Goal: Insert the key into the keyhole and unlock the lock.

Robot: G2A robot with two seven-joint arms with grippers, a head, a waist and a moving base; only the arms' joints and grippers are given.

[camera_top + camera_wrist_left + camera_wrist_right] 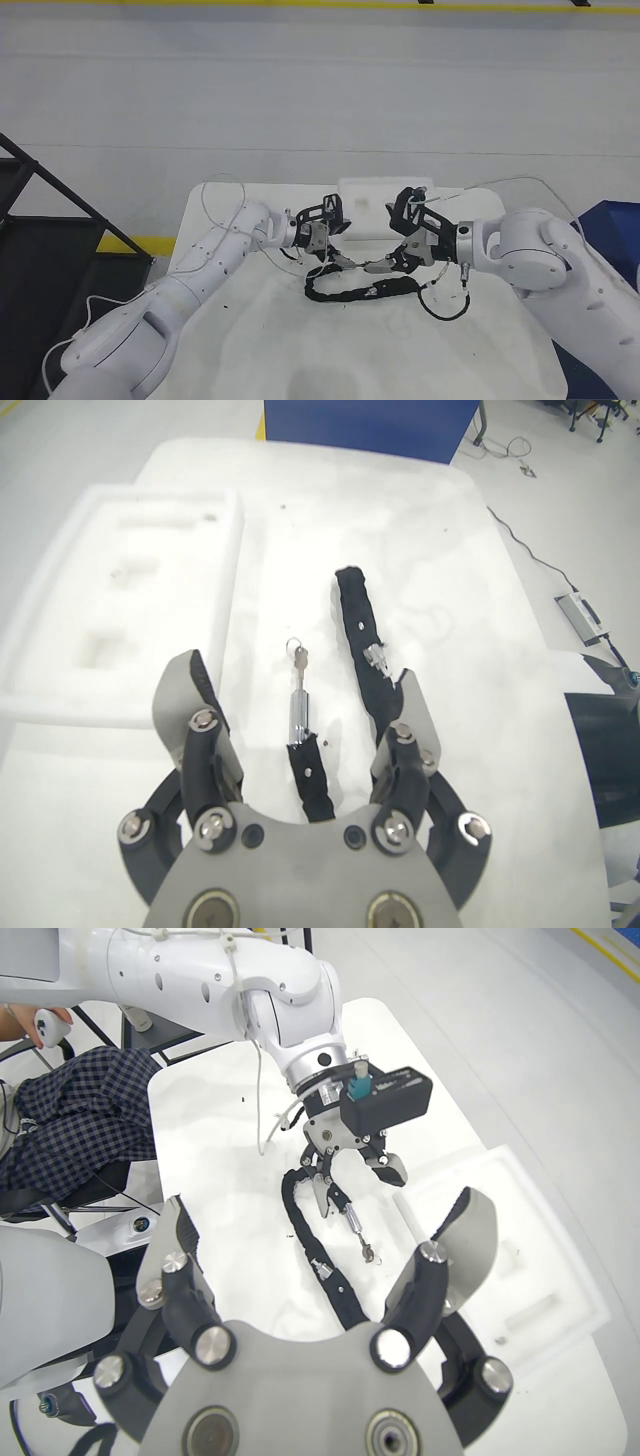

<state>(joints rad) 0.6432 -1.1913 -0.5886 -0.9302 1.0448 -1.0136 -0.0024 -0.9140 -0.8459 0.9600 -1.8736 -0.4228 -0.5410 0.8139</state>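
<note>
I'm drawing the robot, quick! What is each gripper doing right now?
Left gripper: open, empty, astride the black fabric-covered cable lock.
Right gripper: open, empty.

Top view: noted pale grey floor [320, 90] across upper half of frame, smooth and evenly lit, with 1 faint seam running left to right. Logged yellow line [300, 4] along top edge and 1 short yellow floor mark [135, 243] at left centre. Recorded black metal frame [40, 190] at left edge and blue cabinet [615, 225] at right edge. Found white table [260, 340] in lower half, corners rounded.
Left wrist view: seen grey power brick [582, 618] on floor near table, with black cable [527, 552] leading to it. Noted loose cables [515, 447] farther off, near blue cabinet.
</note>
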